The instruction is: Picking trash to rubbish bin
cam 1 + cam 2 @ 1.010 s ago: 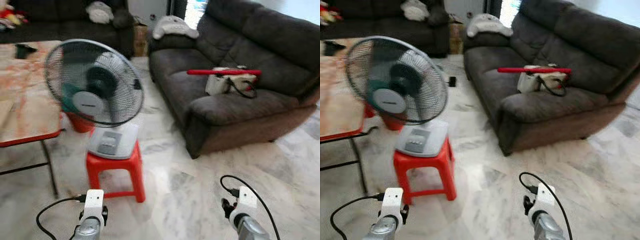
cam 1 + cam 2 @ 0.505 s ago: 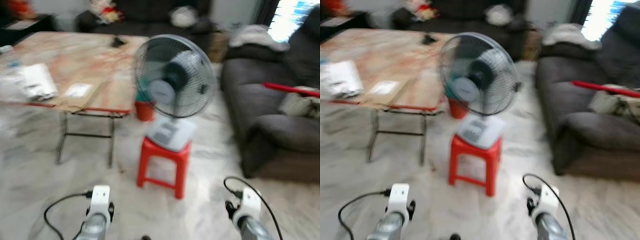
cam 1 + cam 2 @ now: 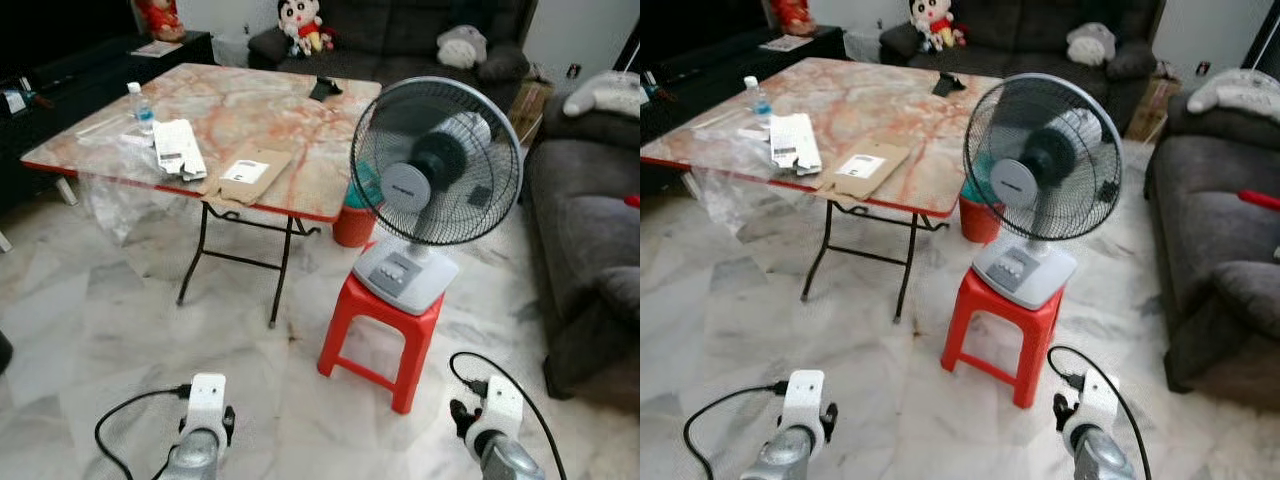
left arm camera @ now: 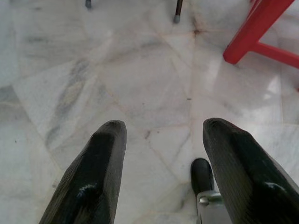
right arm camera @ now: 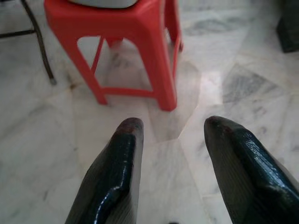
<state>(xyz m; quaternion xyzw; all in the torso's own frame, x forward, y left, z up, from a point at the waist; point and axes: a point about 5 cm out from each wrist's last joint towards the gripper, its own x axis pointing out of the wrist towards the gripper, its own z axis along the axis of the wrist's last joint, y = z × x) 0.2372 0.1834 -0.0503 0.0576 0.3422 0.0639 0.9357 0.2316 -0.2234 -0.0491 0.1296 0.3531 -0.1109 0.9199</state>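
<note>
A red bin (image 3: pixel 351 224) stands on the floor under the table's right edge, partly hidden behind the fan. On the marble-topped folding table (image 3: pixel 290 120) lie a white crumpled packet (image 3: pixel 178 150), a flat brown cardboard envelope (image 3: pixel 248 170), a small plastic bottle (image 3: pixel 136 106) and a black object (image 3: pixel 325 89). Both arms are held low in front of me, left arm (image 3: pixel 205 415) and right arm (image 3: pixel 490 420). My left gripper (image 4: pixel 161 128) is open over bare floor. My right gripper (image 5: pixel 174 125) is open, empty, facing the red stool (image 5: pixel 126 28).
A standing fan (image 3: pixel 432 175) sits on the red plastic stool (image 3: pixel 385 325) just ahead on the right. A dark sofa (image 3: pixel 590 230) lines the right side, another sofa (image 3: pixel 400 30) the back. A clear plastic bag (image 3: pixel 115 195) hangs below the table's left end.
The whole view has swung left: the right sofa slid toward the edge and the table with its items came into sight, sharper now. Both arms keep the same low pose.
</note>
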